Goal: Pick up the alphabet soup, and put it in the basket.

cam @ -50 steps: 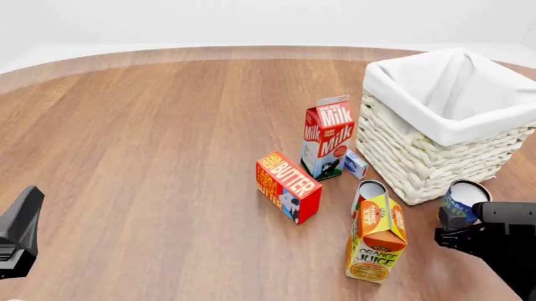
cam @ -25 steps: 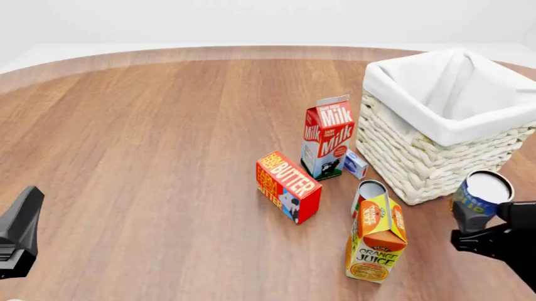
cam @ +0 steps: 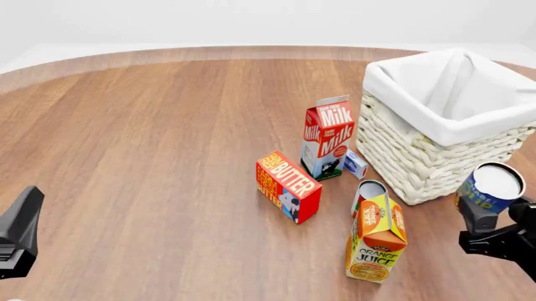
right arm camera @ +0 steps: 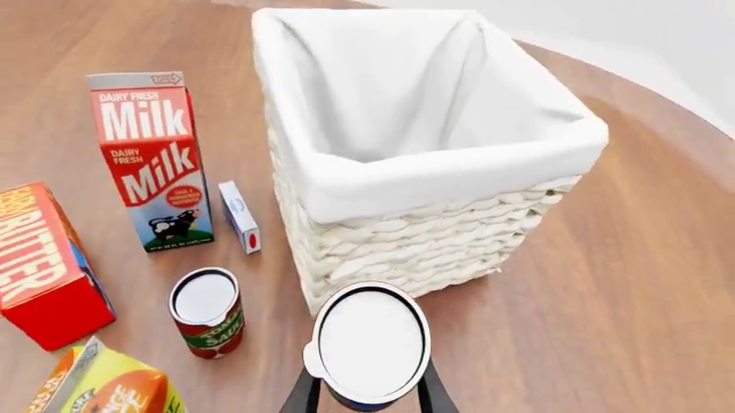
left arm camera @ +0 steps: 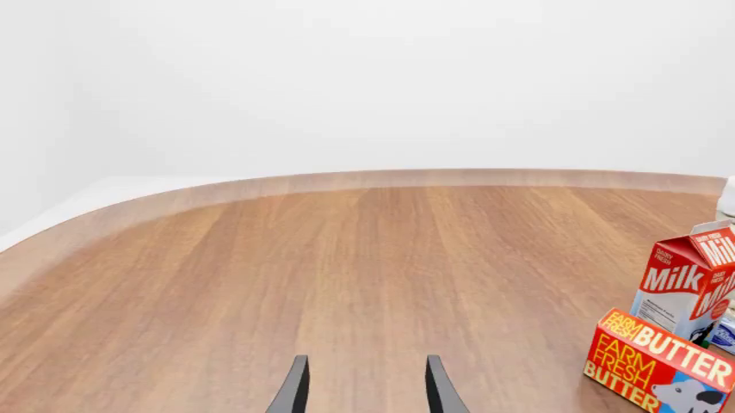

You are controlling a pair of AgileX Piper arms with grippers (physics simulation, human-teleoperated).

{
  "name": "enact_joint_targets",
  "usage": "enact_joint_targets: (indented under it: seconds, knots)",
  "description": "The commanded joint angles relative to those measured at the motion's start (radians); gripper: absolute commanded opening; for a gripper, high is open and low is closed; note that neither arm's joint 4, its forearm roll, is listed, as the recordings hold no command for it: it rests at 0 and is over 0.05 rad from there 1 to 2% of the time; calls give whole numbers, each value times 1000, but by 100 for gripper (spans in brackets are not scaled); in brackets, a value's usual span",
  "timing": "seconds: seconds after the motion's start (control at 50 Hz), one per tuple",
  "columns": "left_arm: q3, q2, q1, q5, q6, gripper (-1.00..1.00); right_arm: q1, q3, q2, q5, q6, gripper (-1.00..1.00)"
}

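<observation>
Left gripper [cam: 19,235] sits low at the near left edge of the table [cam: 150,138], fingers apart with nothing between them; in the left wrist view the two fingertips [left arm camera: 295,391] show a clear gap over bare wood.

Toward the middle-right: butter box [cam: 287,186] lying on its side, milk carton [cam: 327,138] upright just behind it, a small white-blue box [cam: 356,164] between the milk and the basket. Nearer the front edge, a red-labelled can [cam: 369,191] stands upright, partly hidden behind the orange juice carton [cam: 376,239], which touches or nearly touches it in the front view.

Basket [cam: 435,157] stands at the far right side, white lining folded over the rim, inside looks bare cloth.

Soup can [cam: 490,188] is at the near right edge, lifted off the table, in front of the basket's near wall, not over the opening. Right gripper [cam: 494,222] is clamped on it: the right wrist view shows both fingers [right arm camera: 305,391] pressed against the can's sides, silver-white top [right arm camera: 370,342] facing the camera, can roughly upright, slightly tilted in the front view.
</observation>
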Motion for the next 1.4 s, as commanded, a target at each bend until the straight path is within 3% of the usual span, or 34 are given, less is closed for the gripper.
enact_joint_targets:
  seconds: [0.02,0.5,1.4]
  knots:
    - [0,0,0,0,0,100,7,-43,-90,82,14,-100]
    - [0,0,0,0,0,100,9,-143,-269,298,-10,-100]
    - [0,0,0,0,0,100,31,-334,-291,457,-88,-100]
